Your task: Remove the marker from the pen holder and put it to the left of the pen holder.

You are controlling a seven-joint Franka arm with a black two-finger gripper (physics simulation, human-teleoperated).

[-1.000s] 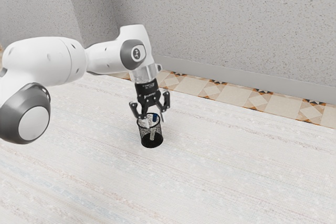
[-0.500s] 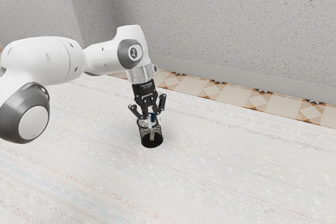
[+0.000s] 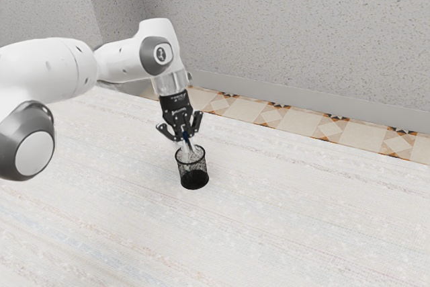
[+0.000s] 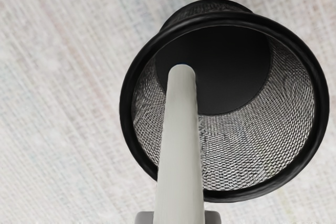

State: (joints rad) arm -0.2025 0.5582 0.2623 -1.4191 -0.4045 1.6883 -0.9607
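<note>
The pale surface spreads around the upright, black mesh pen holder, its far edge meeting patterned tiles. The white arm carries a dark emblem. The hand (its white lettering too small to read) is clamped on the marker at the holder's mouth. The exterior view shows the marker's blue part; the wrist view, its pale, rounded lower end.

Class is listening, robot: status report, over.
Gripper shut on marker. Marker's lower end inside pen holder. Holder's rim might catch it if moved sideways. Over.
</note>
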